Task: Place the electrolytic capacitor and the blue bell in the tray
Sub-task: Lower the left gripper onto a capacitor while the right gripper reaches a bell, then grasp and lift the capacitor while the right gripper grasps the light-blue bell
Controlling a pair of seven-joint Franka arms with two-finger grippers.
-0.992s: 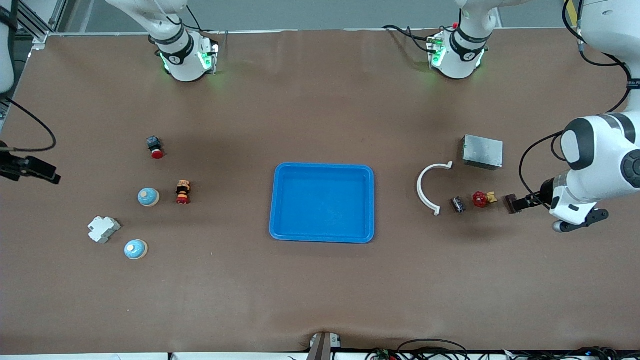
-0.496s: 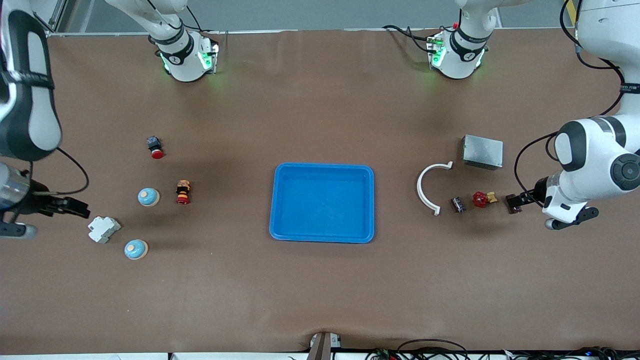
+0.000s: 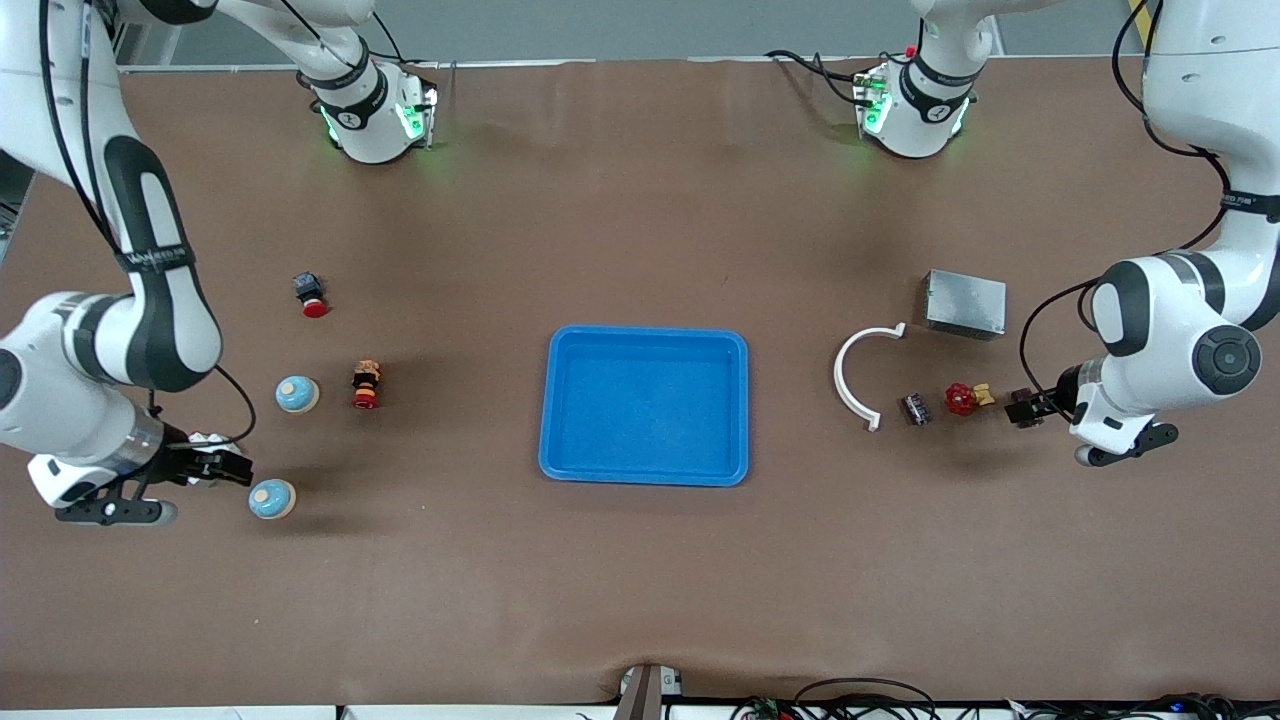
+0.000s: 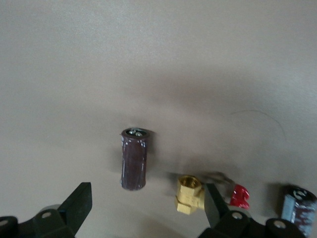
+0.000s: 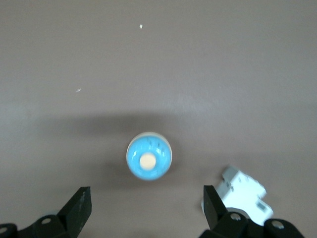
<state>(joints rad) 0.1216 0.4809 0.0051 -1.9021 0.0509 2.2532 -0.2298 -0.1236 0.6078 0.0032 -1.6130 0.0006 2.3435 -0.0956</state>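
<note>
Front view: blue tray (image 3: 647, 405) sits mid-counter, empty; right tool (image 3: 232, 468) is low just beside the nearer blue bell (image 3: 271, 498), and left tool (image 3: 1022, 409) is low at a brown capacitor near the red-and-brass valve (image 3: 966, 398), second capacitor (image 3: 915, 408) and white arc (image 3: 858, 376). Left wrist view: fingers (image 4: 79, 206) spread, brown electrolytic capacitor (image 4: 134, 158) lying between them, untouched. Right wrist view: fingers (image 5: 80, 208) spread, bell (image 5: 149, 155) between, white block (image 5: 241, 191) beside.

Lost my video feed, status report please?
Both end effectors open: left over brown capacitor, right over a blue bell. Tray holds nothing. Brass valve beside that capacitor.
</note>
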